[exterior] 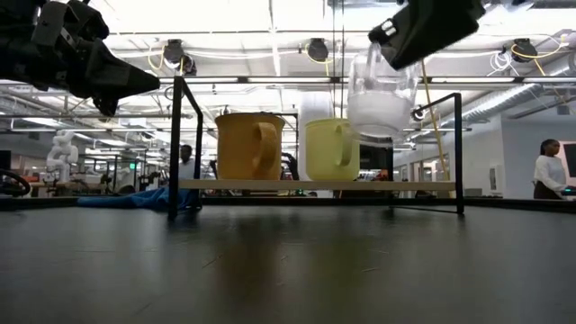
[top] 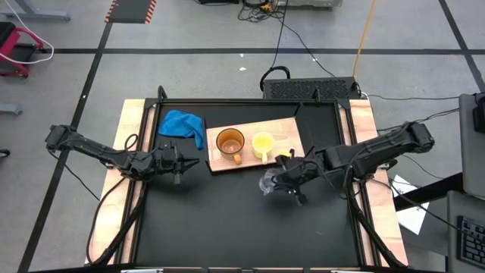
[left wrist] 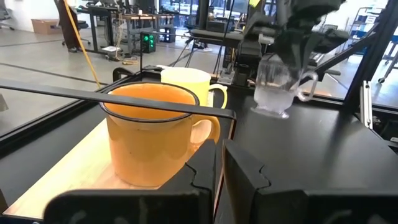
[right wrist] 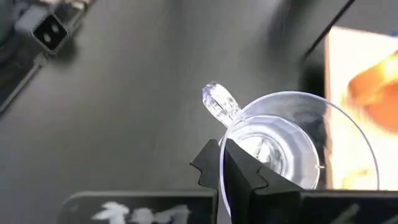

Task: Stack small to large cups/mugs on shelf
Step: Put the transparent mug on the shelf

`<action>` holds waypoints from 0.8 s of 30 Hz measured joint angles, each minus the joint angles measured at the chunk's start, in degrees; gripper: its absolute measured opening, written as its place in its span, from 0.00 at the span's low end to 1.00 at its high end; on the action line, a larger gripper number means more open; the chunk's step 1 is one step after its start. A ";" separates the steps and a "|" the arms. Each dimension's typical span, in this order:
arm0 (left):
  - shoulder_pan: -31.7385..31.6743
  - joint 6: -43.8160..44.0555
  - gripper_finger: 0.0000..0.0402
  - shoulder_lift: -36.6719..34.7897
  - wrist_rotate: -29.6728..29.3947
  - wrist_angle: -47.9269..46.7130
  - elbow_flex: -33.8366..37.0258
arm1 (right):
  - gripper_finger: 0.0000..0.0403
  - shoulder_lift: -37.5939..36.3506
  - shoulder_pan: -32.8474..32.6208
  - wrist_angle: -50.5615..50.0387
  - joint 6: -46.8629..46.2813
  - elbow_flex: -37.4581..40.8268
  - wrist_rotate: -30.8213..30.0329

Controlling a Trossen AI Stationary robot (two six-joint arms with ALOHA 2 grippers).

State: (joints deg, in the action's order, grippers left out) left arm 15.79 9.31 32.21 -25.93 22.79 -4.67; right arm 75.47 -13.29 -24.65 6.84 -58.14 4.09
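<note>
Carrying the clear glass cup [exterior: 378, 90] is the step in hand: your right hand [top: 286, 176] is clenched on the cup's rim, one finger inside the wall and one outside, as the right wrist view shows. In the low view the cup hangs in the air at upper right of centre, its base clear of the black surface [top: 227, 227] and roughly level with the tops of the two mugs. From above, it sits just below and right of the frame's middle, off the lower right edge of the shelf [top: 288, 125].

On the shelf, the orange-brown mug [top: 229, 142] stands at left of centre and the yellow mug [top: 262, 143] just beside it on the right, both upright and apart from each other, handles toward the bottom of the high view. Neither holds anything that you can see, so no stacking is done yet.

Your left hand [top: 176, 162] waits at mid-left of the high view, beside the shelf's left end and below the blue cloth [top: 184, 125]; its fingers look nearly closed on nothing.

Judging by the task, the glass probably wants to go over the yellow mug's mouth and down inside it. That calls for keeping the cup upright, centring it above the rim, and lowering gently, since glass against ceramic could chip or tip the mug.
</note>
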 joint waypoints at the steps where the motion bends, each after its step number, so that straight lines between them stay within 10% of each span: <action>1: -0.02 0.02 0.08 0.00 0.00 0.01 0.00 | 0.00 0.17 0.00 -0.46 -0.41 0.14 0.00; 24: -0.02 1.19 0.08 0.02 0.42 -0.73 0.00 | 0.00 -4.34 -1.43 -12.52 -2.84 0.12 -13.09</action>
State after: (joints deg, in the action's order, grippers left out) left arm 15.77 10.50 32.23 -25.52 22.06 -4.67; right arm 71.13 -14.73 -37.18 4.01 -58.02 -8.99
